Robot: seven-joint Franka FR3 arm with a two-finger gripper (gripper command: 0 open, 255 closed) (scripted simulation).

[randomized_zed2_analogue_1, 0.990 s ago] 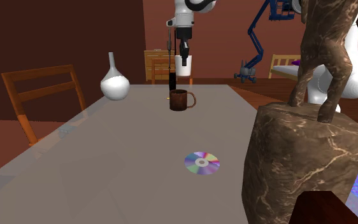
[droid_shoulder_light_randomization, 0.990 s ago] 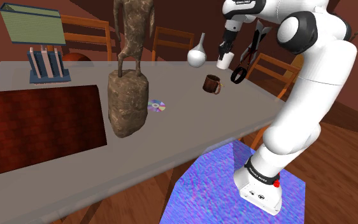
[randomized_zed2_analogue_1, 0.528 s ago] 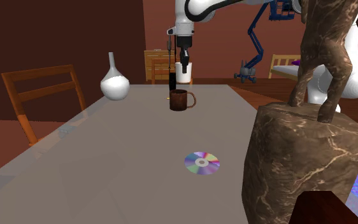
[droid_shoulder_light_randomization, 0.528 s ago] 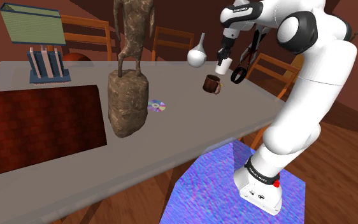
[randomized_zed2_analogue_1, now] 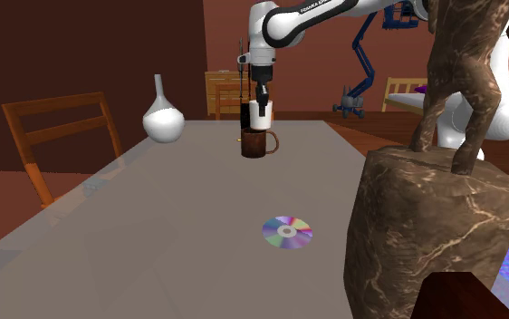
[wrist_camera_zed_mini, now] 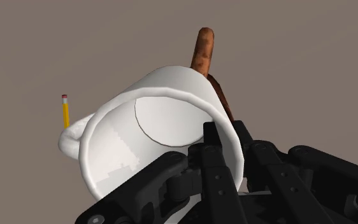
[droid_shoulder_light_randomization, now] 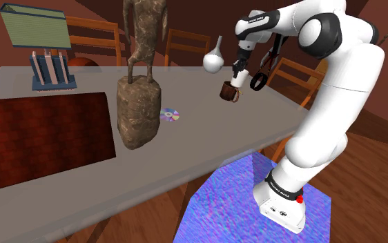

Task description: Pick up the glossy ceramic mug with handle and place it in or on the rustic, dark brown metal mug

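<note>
White mug [wrist_camera_zed_mini: 152, 127] hangs from the pincer [wrist_camera_zed_mini: 229, 149], which is clenched on its wall, one finger inside the bowl and one outside. The cup tips with its mouth toward the hand and its handle on the side away from the fingers. That rim grip looks chosen to leave the base free to go down first. Below and a little to one side of the pincer stands the brown mug [randomized_zed2_analogue_1: 258, 143], upright on the table [randomized_zed2_analogue_1: 153, 245]. Seen from across the table, the white cup's base sits right at the brown rim, touching or just short of it; I cannot tell which. My guess is the carrying is nearly done, and what remains is a small shift over, lowering and letting go. The white mug looks about as wide as the brown mouth, so it would likely perch on the rim rather than drop in, and a tilted base could slip off one edge. Room around is generous. A pencil [wrist_camera_zed_mini: 65, 113] lies beyond the hanging handle, apart from both mugs. The vase [randomized_zed2_analogue_1: 163, 122] stands well off to one side of the pincer, and the disc [randomized_zed2_analogue_1: 287, 232] and statue [droid_shoulder_light_randomization: 139, 103] are farther off again. Nothing crowds a straight lift out.
</note>
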